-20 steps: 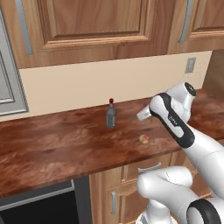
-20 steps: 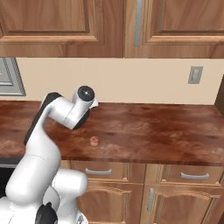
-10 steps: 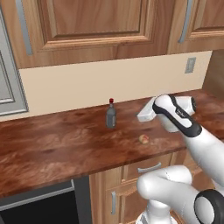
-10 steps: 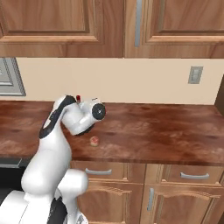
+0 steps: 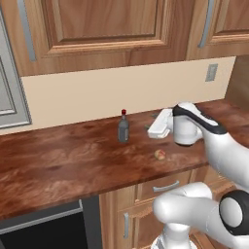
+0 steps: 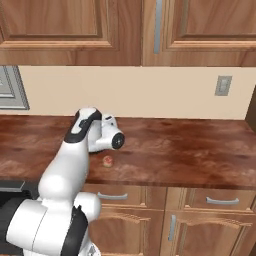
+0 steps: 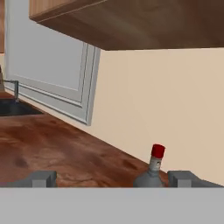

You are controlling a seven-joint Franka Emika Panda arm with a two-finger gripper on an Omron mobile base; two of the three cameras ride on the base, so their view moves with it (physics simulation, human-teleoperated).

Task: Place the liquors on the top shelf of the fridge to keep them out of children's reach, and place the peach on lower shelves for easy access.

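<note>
On counter [image 5: 58, 165]: one dark bottle [image 5: 123, 128]; one peach [image 5: 159, 154]; claw [image 7: 111, 178] open.

A rendered domestic kitchen: a reddish-brown wooden countertop [image 5: 58, 160] runs along a cream wall [image 6: 150, 92], with panelled wooden wall cabinets [image 5: 102, 24] above bearing vertical grey bar handles [image 6: 158, 25]. Below the counter sit matching drawers with curved metal pulls [image 6: 220, 201] and a black-fronted appliance [image 5: 44, 231], while a grey wall outlet [image 6: 223, 85] and a grey framed panel on the wall above the counter complete the setting. A small red-capped bottle [image 5: 123, 127] and a tiny peach [image 6: 107, 160] rest on the counter.
</note>
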